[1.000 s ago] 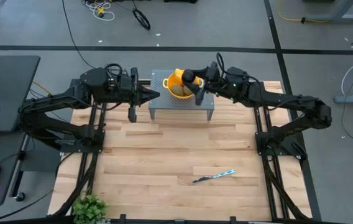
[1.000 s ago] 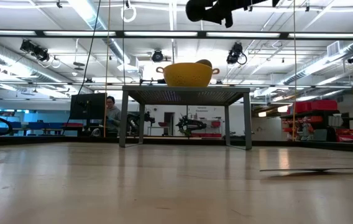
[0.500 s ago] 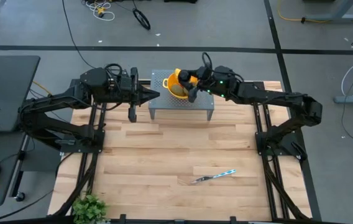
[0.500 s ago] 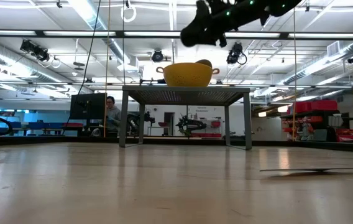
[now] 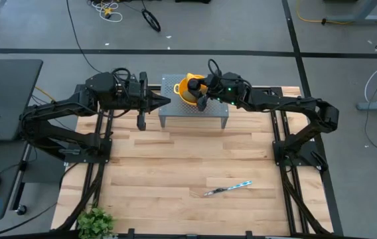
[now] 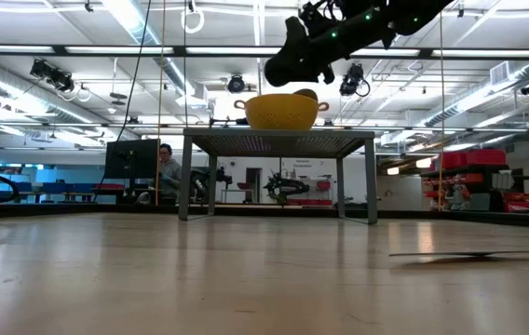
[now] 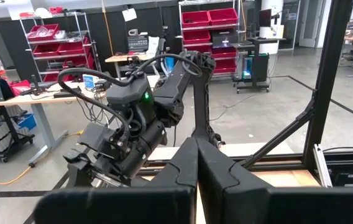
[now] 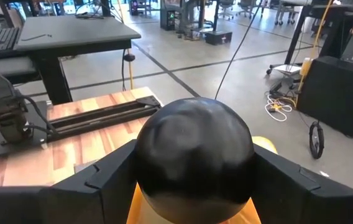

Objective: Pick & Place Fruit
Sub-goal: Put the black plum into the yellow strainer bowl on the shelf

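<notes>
we see right gripper [image 5: 200, 101] clamping dark round fruit [image 8: 193, 157] above yellow bowl [image 5: 188, 89] | left gripper [image 5: 166, 101] pinched together beside bowl's stand [image 5: 218, 110] | other fruit seemingly in bowl

This was a robotics lab in a large industrial hall. Exposed ducts [image 6: 22, 74] and strip lights [image 6: 143, 23] ran along the open ceiling, and the concrete floor [image 5: 241, 26] carried dark tape lines and loose cables [image 5: 105, 8]. Metal shelves [image 7: 210, 25] held red storage bins [image 7: 198, 17]. Work desks [image 7: 33, 93] stood cluttered with electronics, and a person [image 6: 166, 166] sat at a monitor [image 6: 132, 158] in the background. The 2 dark robot arms were mounted on black frames [image 5: 95, 166] over a wooden table [image 5: 175, 172].
</notes>
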Controlling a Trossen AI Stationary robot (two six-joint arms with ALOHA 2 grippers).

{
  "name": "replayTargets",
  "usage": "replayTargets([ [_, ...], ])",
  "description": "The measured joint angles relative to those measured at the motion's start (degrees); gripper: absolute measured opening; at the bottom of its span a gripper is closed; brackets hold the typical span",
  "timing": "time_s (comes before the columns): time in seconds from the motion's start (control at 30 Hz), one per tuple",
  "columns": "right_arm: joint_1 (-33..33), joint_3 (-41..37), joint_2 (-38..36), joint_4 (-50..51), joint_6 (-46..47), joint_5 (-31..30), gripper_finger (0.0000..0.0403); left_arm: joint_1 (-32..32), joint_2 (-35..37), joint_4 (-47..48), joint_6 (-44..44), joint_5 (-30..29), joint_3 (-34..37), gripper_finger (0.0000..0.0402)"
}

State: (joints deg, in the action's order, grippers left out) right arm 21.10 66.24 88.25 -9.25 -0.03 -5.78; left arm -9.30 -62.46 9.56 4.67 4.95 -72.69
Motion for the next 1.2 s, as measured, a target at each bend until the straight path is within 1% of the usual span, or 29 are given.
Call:
replayTargets([
  [0.17,0.0,0.0,0.0,0.0,-0.8,-0.1,0.0269,0.0,0.0,0.0,-0.1,0.0,0.0,0.0002],
  [0.67,0.0,0.0,0.0,0.0,-0.9,-0.2,0.032,0.0,0.0,0.0,-1.1,0.0,0.0,0.0004],
  [1.2,0.0,0.0,-0.1,0.0,-0.9,-0.2,0.0323,0.0,0.0,0.0,-2.5,0.0,0.0,0.0003],
])
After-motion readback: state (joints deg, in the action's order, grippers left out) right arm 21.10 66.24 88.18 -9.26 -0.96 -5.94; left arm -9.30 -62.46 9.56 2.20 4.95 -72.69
